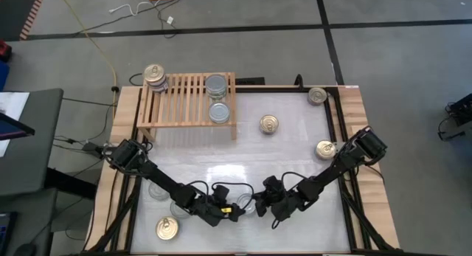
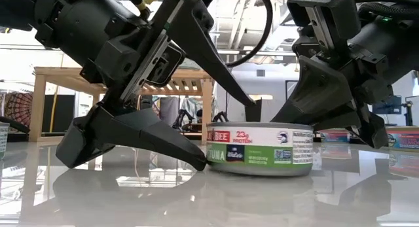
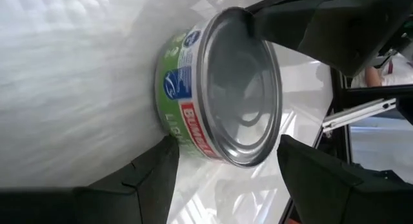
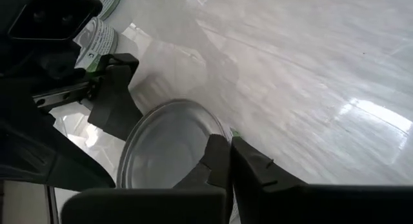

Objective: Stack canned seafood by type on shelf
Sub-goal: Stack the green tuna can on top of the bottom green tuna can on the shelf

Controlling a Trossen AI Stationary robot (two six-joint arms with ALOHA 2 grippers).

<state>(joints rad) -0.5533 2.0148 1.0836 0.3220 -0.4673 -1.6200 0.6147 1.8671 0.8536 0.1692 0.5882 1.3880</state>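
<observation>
While sizing up the white glossy tabletop (image 1: pixel 295 149): low light-wood slatted shelf (image 1: pixel 184 101) at the far edge, carrying a gold-topped stack and two silver-topped tins; loose gold-topped tins scattered right and near-left. At the near centre, left gripper (image 2: pixel 226 132) spread wide around the short green-labelled silver-topped tuna tin (image 2: pixel 260 150), one finger at its base. Right gripper (image 4: pixel 229 153) pinched shut, empty, tips at the tin's rim. Likely risk: closed right tips nudging the tin sideways and spoiling the left grasp; also arms colliding.
</observation>
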